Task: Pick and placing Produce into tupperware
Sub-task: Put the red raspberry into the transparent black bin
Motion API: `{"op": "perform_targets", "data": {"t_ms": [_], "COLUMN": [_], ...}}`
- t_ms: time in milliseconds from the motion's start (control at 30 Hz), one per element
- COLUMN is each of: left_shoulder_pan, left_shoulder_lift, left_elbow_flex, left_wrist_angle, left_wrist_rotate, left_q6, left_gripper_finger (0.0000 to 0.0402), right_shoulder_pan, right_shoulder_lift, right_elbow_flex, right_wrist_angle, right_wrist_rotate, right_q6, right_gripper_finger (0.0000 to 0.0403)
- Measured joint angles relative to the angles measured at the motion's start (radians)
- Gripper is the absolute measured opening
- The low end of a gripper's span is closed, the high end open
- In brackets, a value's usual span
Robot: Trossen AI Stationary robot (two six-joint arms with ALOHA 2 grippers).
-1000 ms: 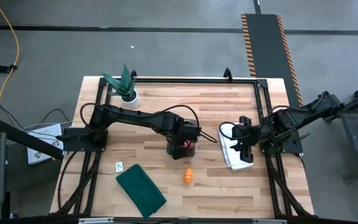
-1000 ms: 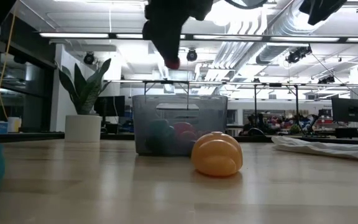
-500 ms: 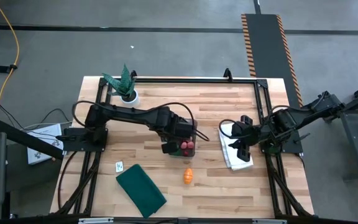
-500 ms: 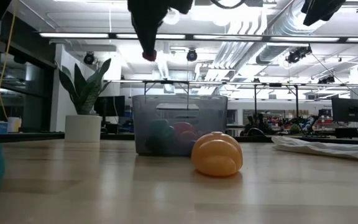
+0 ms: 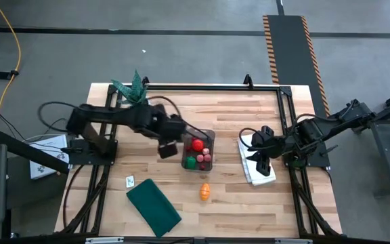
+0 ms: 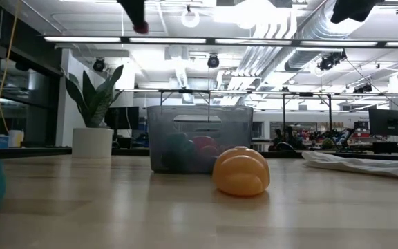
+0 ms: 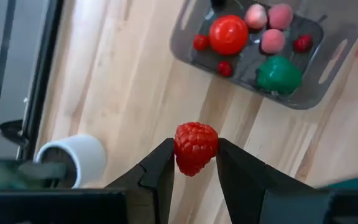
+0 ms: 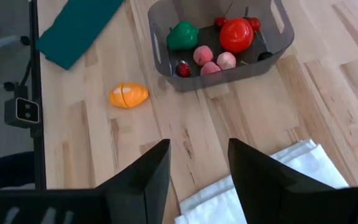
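My left gripper (image 5: 168, 148) hangs high above the table, just left of the tupperware (image 5: 210, 139), shut on a red raspberry piece (image 7: 196, 146) that also shows in the low view (image 6: 141, 28). The clear grey tupperware (image 7: 303, 102) holds a red ball (image 7: 229, 34), a green round piece (image 7: 279, 74), pink pieces (image 7: 272, 41) and small red berries. An orange piece (image 5: 205, 192) lies on the table in front of the tupperware. My right gripper (image 8: 197, 165) stands open over the white cloth (image 5: 256, 169) at the right, with nothing between its fingers. My left gripper pinches the raspberry piece by its two opposite sides (image 7: 180, 155) between its two fingertips (image 7: 161, 163). The fingers point steeply down. The piece is lifted clear, high above the wood, with its upper part standing out beyond the fingertips.
A potted spiky plant (image 5: 137, 91) stands at the far left corner. A dark green cloth (image 5: 153, 207) and a small white card (image 5: 130, 181) lie near the front left. Black frame rails (image 5: 202, 87) run along the table's edges.
My left gripper has risen and drawn back toward the table's left edge, from over the tupperware to beside it, still shut on the raspberry piece. The tupperware's contents now show uncovered from above.
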Motion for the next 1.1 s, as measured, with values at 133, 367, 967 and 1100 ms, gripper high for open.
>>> {"op": "perform_targets", "data": {"t_ms": [133, 367, 967, 1100], "left_shoulder_pan": [0.000, 0.000, 0.084, 0.119], "left_shoulder_lift": [-0.121, -0.321, -0.335, -0.334], "left_elbow_flex": [-0.090, -0.375, -0.821, -0.835], "left_wrist_angle": [0.110, 0.429, 0.965, 0.990], "left_wrist_rotate": [-0.018, 0.015, 0.263, 0.291], "left_q6": [-0.038, -0.060, -0.104, -0.087], "left_gripper_finger": [0.0106, 0.0106, 0.0106, 0.0106], "right_shoulder_pan": [0.000, 0.000, -0.079, -0.092], "right_shoulder_lift": [0.000, 0.000, 0.000, 0.000], "right_elbow_flex": [0.000, 0.000, 0.000, 0.000], "right_wrist_angle": [0.004, 0.006, 0.059, 0.064], "right_wrist_rotate": [0.018, 0.022, 0.046, 0.044], "right_q6": [0.020, 0.056, 0.069, 0.069], "right_gripper_finger": [0.0153, 0.0153, 0.0153, 0.0153]}}
